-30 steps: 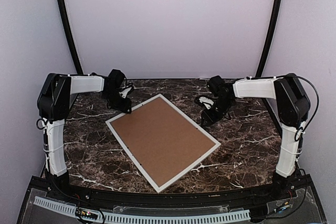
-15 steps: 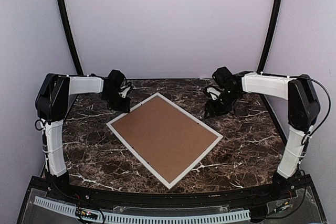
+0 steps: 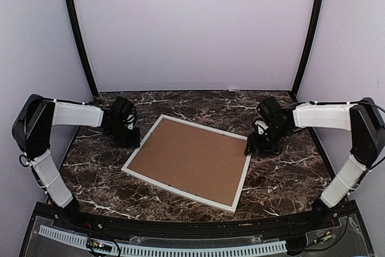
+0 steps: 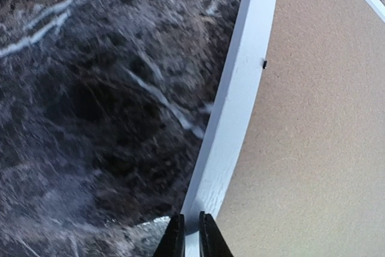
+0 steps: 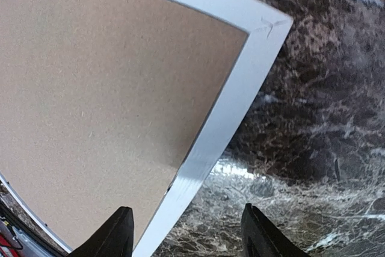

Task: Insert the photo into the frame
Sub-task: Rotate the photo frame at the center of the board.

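Marble, dark with white veins, forms the table (image 3: 289,167). Flat on its middle lies the frame (image 3: 242,183), back up, with thin smooth white rails around a matt brown cardboard backing (image 3: 186,151). No photo is in view. I judge the backing must lift out first. The left gripper (image 4: 191,239), jaws nearly together over 1 rail, should pin it. The right gripper (image 5: 189,230), jaws apart astride the opposite rail, should work an edge gently.

White arms (image 3: 75,114), blk joints (image 3: 35,126), blk fingers (image 5: 114,233)
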Controlling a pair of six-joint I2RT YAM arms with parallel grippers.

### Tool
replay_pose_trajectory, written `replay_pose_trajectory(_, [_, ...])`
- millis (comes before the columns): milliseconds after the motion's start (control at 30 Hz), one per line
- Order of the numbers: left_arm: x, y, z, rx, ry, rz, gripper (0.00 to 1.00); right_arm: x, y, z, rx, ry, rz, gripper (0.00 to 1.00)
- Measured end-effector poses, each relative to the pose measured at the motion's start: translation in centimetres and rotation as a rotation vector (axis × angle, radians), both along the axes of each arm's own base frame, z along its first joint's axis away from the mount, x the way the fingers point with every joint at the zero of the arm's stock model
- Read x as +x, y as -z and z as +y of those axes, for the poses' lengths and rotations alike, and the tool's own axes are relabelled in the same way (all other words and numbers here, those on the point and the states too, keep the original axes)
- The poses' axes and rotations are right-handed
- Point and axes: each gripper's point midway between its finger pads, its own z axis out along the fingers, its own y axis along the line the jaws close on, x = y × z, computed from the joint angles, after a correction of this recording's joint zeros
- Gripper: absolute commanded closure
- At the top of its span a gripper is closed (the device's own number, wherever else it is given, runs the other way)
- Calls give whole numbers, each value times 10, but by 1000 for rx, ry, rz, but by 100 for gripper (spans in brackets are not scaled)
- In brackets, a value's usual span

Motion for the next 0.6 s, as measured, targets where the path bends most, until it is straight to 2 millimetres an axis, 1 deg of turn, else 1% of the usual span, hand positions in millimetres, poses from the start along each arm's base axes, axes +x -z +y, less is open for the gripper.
replay_pose_trajectory(100, [-23,1,-12,-12,-1,13,86,-13,5,-3,16,36,16,39])
replay_pose_trajectory(167, [-37,2,-23,-24,8,19,81,-19,8,-4,22,53,21,39])
replay_pose_trajectory(267, [-60,4,-38,-46,29,36,76,-30,15,-6,27,74,32,40])
replay_pose_trajectory(400, [-95,9,-54,-63,58,77,71,-43,25,-16,1,102,55,43])
replay_pose_trajectory(533, [-127,7,-69,-96,100,108,61,-46,26,-27,-41,121,40,50])
replay_pose_trajectory(600, [-137,5,-72,-107,111,118,55,-45,25,-30,-57,120,27,54])
